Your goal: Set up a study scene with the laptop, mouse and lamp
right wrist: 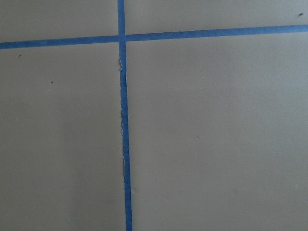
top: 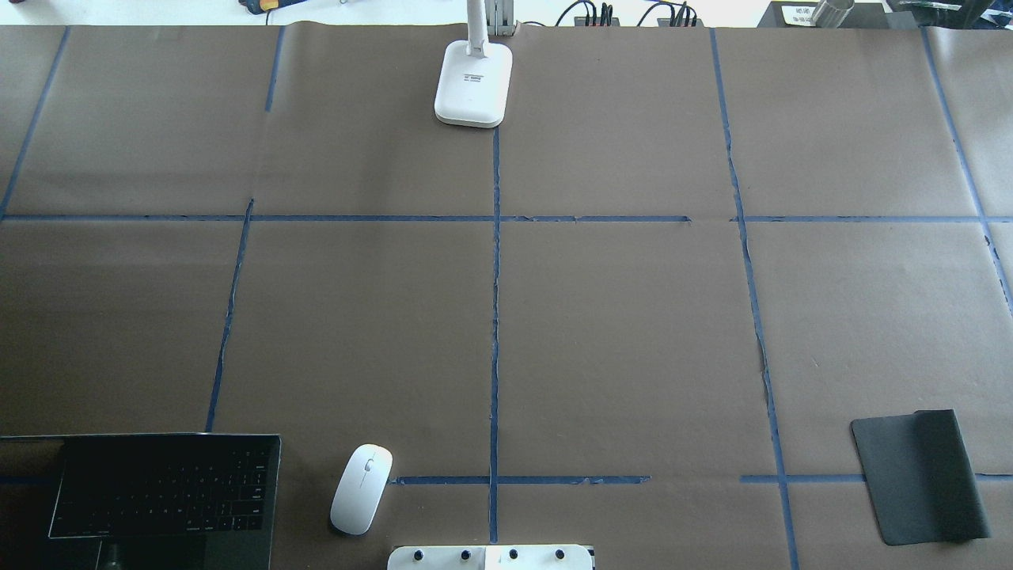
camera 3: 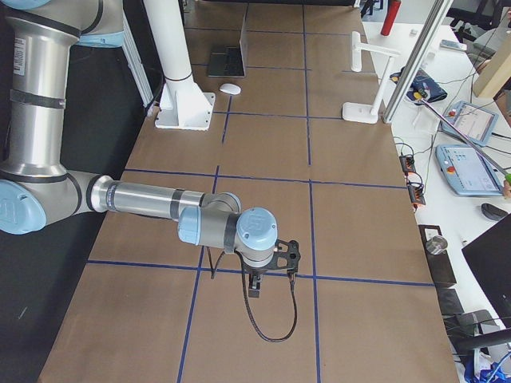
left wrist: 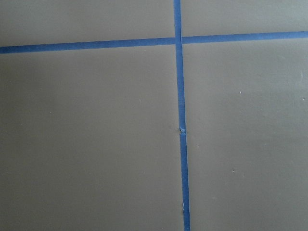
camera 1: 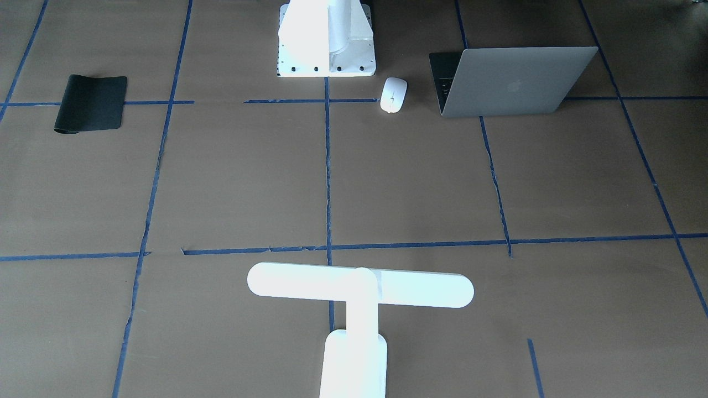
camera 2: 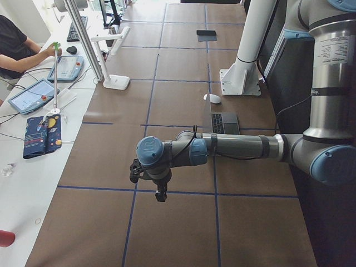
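Note:
The grey laptop [camera 1: 514, 83] stands open at the table's near-left corner, its keyboard [top: 158, 491] towards the robot. Just beside it lies the white mouse [top: 362, 488], also seen in the front-facing view [camera 1: 393, 94]. At the far middle edge the white T-shaped lamp [camera 1: 359, 287] stands upright on its base [top: 472, 83]. My left gripper [camera 2: 160, 196] hangs over bare paper at the table's left end. My right gripper [camera 3: 254, 289] hangs likewise at the right end. Both are open. Both wrist views show only paper and tape.
A black mat [top: 920, 476] lies at the near right. The white pedestal [camera 1: 326, 38] with bolt holes stands at the near middle edge. Blue tape lines [top: 495, 317] grid the brown paper. A person [camera 2: 16, 50] sits at a side bench with tablets [camera 2: 34, 94].

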